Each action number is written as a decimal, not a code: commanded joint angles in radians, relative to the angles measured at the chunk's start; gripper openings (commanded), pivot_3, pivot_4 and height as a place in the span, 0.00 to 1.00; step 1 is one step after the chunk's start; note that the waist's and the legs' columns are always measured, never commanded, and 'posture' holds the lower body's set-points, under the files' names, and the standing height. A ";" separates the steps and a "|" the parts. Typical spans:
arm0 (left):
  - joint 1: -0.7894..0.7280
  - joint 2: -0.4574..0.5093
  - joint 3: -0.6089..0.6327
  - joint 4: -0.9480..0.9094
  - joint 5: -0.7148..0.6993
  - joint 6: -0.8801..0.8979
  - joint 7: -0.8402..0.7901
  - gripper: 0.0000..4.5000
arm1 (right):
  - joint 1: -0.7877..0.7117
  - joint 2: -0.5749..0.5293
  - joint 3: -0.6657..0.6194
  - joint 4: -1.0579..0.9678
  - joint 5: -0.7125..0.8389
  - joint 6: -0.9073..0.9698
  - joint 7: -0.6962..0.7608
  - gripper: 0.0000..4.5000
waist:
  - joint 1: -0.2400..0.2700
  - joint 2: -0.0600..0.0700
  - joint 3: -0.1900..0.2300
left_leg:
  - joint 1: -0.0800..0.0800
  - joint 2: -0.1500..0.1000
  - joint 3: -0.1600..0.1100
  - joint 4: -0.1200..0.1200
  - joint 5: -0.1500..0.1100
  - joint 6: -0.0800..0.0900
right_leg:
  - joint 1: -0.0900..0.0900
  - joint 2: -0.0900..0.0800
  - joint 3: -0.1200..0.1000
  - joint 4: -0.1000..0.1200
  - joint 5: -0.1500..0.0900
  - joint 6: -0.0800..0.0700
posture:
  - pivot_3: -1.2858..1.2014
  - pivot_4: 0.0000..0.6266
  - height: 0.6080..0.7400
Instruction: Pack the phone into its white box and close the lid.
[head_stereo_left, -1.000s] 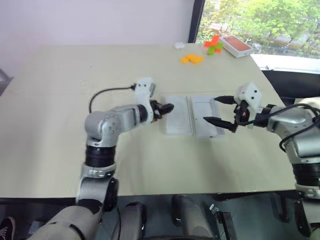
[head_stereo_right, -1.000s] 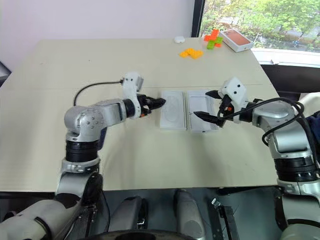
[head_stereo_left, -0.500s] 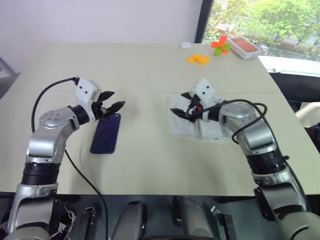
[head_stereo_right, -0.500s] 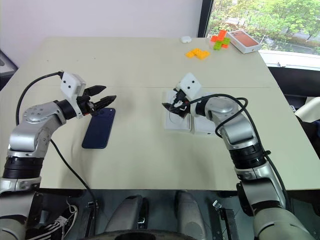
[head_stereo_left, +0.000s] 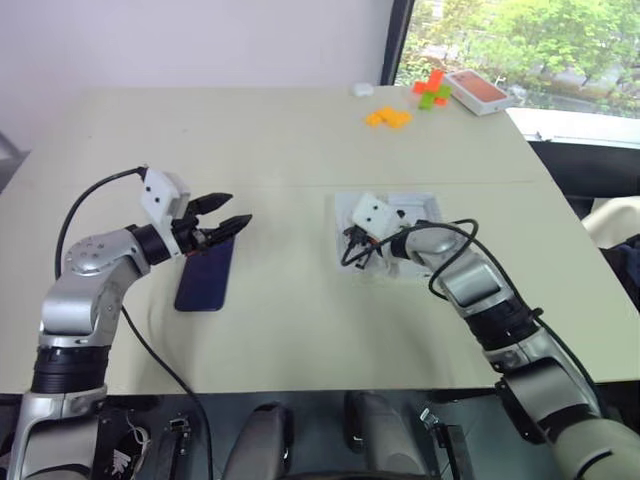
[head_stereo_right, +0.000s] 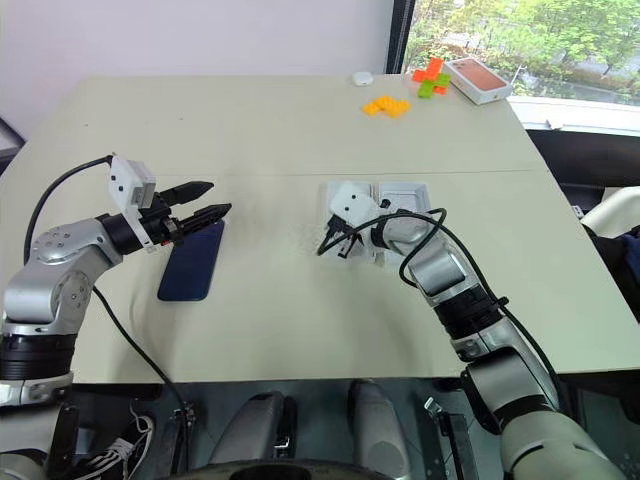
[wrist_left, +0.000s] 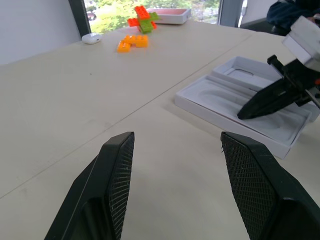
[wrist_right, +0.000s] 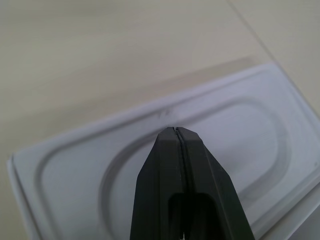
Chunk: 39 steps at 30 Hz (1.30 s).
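The phone lies flat, back up, on the table, left of and well apart from the white box. One half of that open box has an oval recess. The left gripper, jaws spread, hovers at the phone's far end, grasping nothing. The right gripper, fingers pressed together, points at that half. Likely step: moving that half; its jaws would need to part to pinch an edge.
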 joint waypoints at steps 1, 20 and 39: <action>-0.020 0.003 0.017 -0.036 0.010 -0.032 0.010 0.65 | 0.000 -0.038 0.001 -0.001 -0.048 -0.030 0.017 0.00 | -0.001 0.000 0.000 | 0.000 0.000 0.000 0.000 0.000 0.000 | 0.000 0.000 0.000 0.000 0.000 0.000 | 0.52 0.24 1.00; -0.044 0.033 0.061 0.005 -0.081 0.128 -0.018 0.65 | -0.038 0.021 -0.266 -0.165 0.276 0.195 0.161 0.42 | 0.002 0.000 0.000 | 0.001 0.002 -0.001 0.000 0.000 0.000 | 0.001 0.002 0.000 0.000 0.000 0.000 | 0.52 0.24 1.00; 0.077 0.126 0.087 -0.048 -0.151 0.207 -0.145 0.65 | -0.050 -0.148 0.013 -0.181 0.179 0.211 0.322 0.99 | -0.001 0.000 0.000 | 0.001 0.003 -0.001 0.000 0.000 0.000 | 0.001 0.004 0.000 -0.001 0.000 0.000 | 0.52 0.24 1.00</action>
